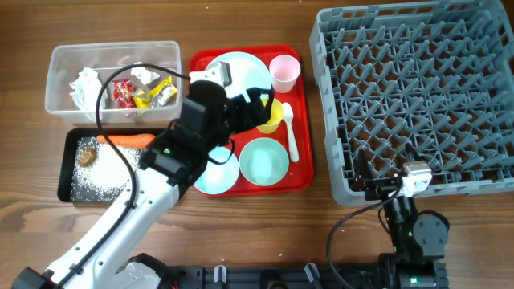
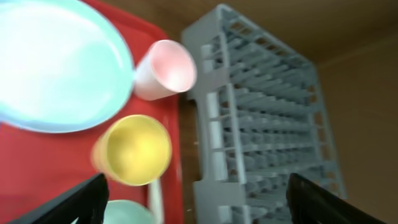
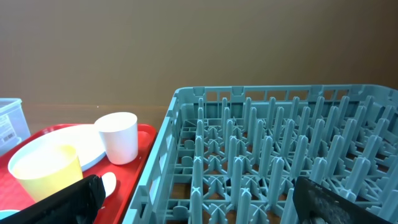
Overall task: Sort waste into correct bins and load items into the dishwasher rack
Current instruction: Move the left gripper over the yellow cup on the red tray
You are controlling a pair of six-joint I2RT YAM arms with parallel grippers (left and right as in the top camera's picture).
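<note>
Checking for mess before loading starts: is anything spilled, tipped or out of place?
Nothing stands out. The rice grains lie inside the black tray, the tissues inside the clear tub, and the pink cup and yellow cup stand upright on the red tray.

No word, brand, number or sign can be read anywhere in these views. At nine o'clock in the right wrist view, the clear tub carries a white sticker with a few dark printed lines, but they are too small and blurred to make out. In the overhead view the red, yellow and silver wrappers lie inside that tub at about ten o'clock, and any print on them is too small to read.
</note>
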